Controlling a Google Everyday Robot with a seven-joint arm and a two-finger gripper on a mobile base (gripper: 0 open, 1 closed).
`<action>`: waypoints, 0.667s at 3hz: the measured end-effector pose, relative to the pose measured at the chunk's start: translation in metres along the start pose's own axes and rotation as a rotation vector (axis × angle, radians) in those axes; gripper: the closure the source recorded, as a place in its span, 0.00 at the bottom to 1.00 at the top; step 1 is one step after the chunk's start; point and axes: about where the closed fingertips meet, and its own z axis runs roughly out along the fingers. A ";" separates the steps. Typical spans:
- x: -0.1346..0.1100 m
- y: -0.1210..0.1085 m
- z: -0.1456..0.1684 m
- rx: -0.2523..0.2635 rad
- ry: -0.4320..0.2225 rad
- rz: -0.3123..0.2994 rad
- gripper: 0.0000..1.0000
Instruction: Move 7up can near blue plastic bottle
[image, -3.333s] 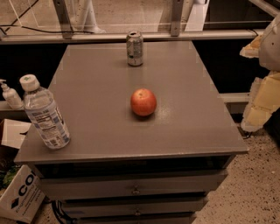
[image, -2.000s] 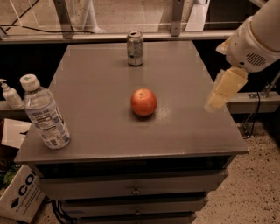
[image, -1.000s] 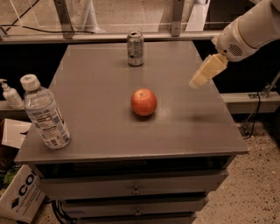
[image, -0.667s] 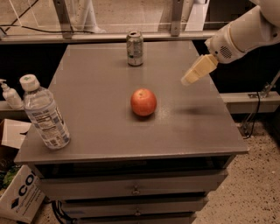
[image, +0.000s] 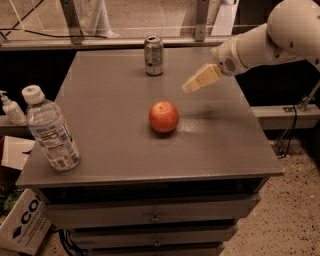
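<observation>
The 7up can (image: 153, 55) stands upright near the far edge of the grey table (image: 110, 125), at its middle. The blue plastic bottle (image: 50, 130) stands upright at the table's front left corner, clear with a white cap and a blue-and-white label. My gripper (image: 192, 86) hangs above the table on the right side, reaching in from the white arm at the upper right. It is to the right of the can and a little nearer the front, apart from it and holding nothing.
A red apple (image: 164, 116) sits near the table's middle, between the can and the front edge. A small white pump bottle (image: 11, 108) stands off the table at the left. A cardboard box (image: 25, 227) lies on the floor at lower left. Drawers sit under the tabletop.
My arm has swung in from the right edge over the table and moved left and toward the far side, closer to the can. The can, bottle and apple have not moved.
</observation>
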 end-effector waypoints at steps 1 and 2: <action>0.001 0.004 0.004 -0.006 0.010 -0.001 0.00; -0.008 0.006 0.026 -0.007 -0.030 0.006 0.00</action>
